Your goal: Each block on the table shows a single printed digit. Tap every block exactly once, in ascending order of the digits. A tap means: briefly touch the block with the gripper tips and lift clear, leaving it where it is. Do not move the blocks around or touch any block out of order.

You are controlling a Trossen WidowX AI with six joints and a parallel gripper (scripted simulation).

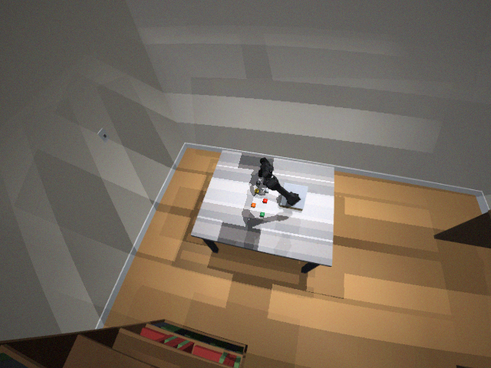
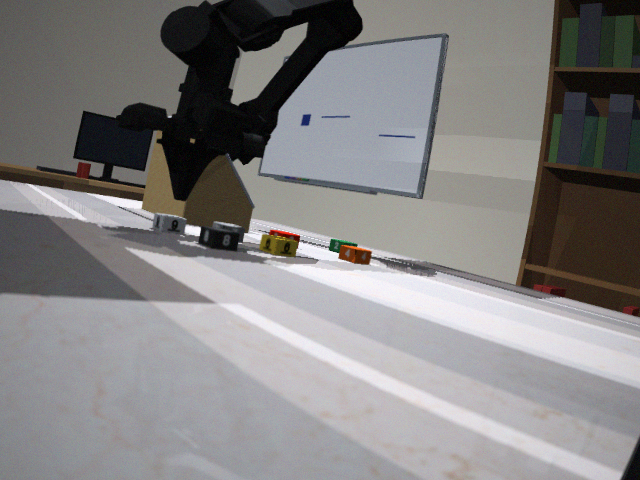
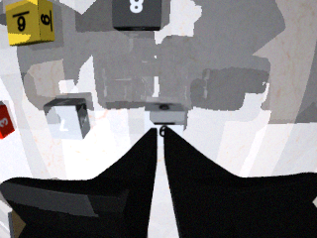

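Note:
My gripper point(image 2: 180, 198) point(image 3: 160, 134) is shut and empty, its tips just above the white block point(image 2: 169, 223) point(image 3: 168, 117) with digit 9. To its left in the wrist view is the grey block point(image 3: 67, 118) point(image 1: 265, 190) with 7. Farther off are the black block point(image 3: 137, 14) point(image 2: 219, 239) with 8 and the yellow block point(image 3: 30, 24) point(image 2: 278, 245) with 6. The red block point(image 3: 5, 121) point(image 1: 265, 200) shows 3. The orange block point(image 2: 354, 254) point(image 1: 253, 205) shows 4, and the green block point(image 2: 342, 244) point(image 1: 261, 214) shows 2. In the top view the arm hides the white block.
A beige box point(image 2: 219, 198) with a sloping top stands behind the gripper in the exterior view. The arm reaches across the table point(image 1: 313, 233) above the blocks. A monitor point(image 2: 112, 140), a whiteboard point(image 2: 361, 103) and a bookcase point(image 2: 594, 217) stand in the background.

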